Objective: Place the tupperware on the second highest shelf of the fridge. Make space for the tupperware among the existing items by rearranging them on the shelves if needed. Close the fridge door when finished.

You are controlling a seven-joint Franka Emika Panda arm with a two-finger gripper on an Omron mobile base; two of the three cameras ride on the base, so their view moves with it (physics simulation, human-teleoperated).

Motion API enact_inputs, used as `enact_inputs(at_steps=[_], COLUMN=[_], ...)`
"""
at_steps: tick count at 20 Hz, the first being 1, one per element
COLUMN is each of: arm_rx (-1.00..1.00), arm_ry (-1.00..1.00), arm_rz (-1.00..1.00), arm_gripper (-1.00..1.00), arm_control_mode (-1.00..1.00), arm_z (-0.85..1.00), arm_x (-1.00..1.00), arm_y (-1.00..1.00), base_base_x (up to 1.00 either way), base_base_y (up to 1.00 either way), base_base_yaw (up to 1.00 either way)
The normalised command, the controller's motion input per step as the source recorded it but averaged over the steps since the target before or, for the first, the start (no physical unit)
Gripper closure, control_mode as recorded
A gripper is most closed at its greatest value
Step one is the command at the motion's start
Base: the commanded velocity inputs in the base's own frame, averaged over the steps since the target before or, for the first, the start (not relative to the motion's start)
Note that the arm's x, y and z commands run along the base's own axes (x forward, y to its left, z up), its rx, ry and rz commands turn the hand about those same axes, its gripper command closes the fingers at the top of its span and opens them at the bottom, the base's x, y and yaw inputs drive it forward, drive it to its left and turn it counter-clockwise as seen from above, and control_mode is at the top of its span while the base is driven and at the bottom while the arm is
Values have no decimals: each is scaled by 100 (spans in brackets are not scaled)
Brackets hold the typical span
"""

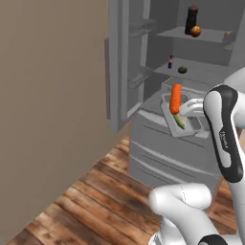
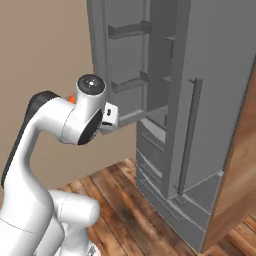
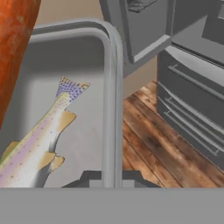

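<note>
I had the tupperware (image 1: 181, 125) clamped by its rim in the closed end effector (image 3: 110, 178), carried in the air in front of the open fridge (image 1: 191, 72), low, about level with the drawers. Carrot (image 1: 175, 98) and a fish (image 3: 35, 144) sat inside it. Second highest shelf (image 1: 201, 71) held a small purple item (image 1: 170, 61) and green ball (image 1: 182, 70); bottle (image 1: 192, 19) and orange ball (image 1: 195, 31) stood above. Left: lift, place, close the fridge door (image 1: 125, 62).

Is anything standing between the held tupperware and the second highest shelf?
Nothing visible blocks the way: the fridge door is open. On the second highest shelf itself sit a small purple item and a dark green ball, beyond the tupperware.
</note>
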Motion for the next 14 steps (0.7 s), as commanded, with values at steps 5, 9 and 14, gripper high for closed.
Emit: enact_inputs(at_steps=[5,9,14], arm_rx=[0,0,0], arm_ry=[0,0,0], arm_rz=[0,0,0], arm_gripper=[100,100,100], arm_control_mode=[100,100,100], arm_z=[0,0,0], arm_x=[0,0,0], arm_y=[0,0,0], base_base_x=[95,90,76], base_base_y=[17,19,33], base_base_yaw=[-49,-49,-49])
